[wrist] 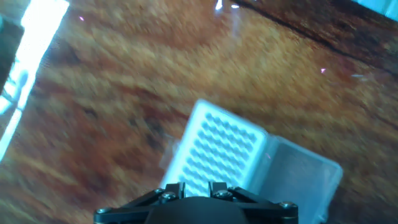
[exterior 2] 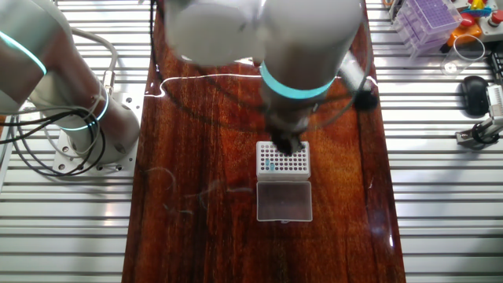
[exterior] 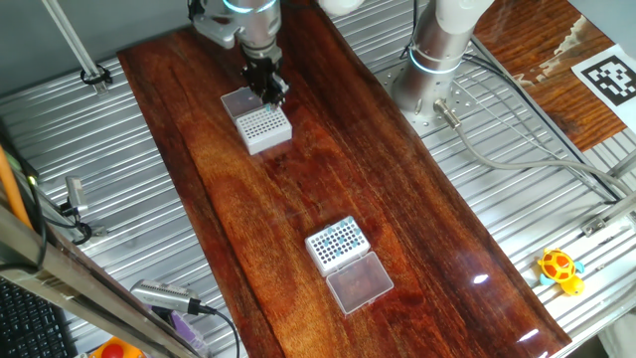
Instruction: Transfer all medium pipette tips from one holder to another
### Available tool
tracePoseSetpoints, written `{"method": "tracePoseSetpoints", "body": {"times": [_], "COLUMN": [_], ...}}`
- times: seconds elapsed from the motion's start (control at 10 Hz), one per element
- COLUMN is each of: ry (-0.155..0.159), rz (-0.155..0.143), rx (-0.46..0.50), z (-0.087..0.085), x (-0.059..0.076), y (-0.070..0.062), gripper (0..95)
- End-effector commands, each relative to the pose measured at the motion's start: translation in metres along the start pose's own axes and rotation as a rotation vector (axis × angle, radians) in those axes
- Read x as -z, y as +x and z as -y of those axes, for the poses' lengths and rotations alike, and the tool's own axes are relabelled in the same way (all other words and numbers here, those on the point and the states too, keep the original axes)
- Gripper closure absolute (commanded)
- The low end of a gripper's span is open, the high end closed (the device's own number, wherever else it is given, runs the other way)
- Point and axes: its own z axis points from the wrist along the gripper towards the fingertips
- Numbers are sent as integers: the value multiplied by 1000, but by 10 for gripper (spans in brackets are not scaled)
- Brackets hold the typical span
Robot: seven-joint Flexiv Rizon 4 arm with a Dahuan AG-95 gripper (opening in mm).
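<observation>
Claw (exterior: 270, 91) over far holder (exterior: 263, 125), blurred

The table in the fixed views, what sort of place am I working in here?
Probably a robotics lab bench: a wooden board on ribbed metal plates, white pipette tip boxes, and a printed marker tag for camera tracking.

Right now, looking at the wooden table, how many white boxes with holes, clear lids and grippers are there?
White tip holders: 2, one under the gripper and one nearer the front
Clear hinged lids: 2, one by the far holder and one by the near holder
Gripper: 1
Total: 5
</observation>
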Motion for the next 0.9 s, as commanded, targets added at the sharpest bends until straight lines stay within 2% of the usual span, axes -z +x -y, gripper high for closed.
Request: {"method": "tracePoseSetpoints", "body": {"times": [0.1,0.2,0.3,0.4,0.5,0.6,0.7,0.9], "ry": [-6,-10,-5,-3,-11,-13,-15,-31], "rz": [3,5,6,7,13,7,1,-29], "rx": [-48,-69,-139,-175,-182,-162,-136,-22], "z": [-34,-46,-89,-110,-114,-114,-114,-114], "x": [5,5,3,1,0,0,0,0], "y": [-25,-33,-55,-62,-64,-64,-64,-64], "gripper": [760,760,760,760,760,760,950,950]}}
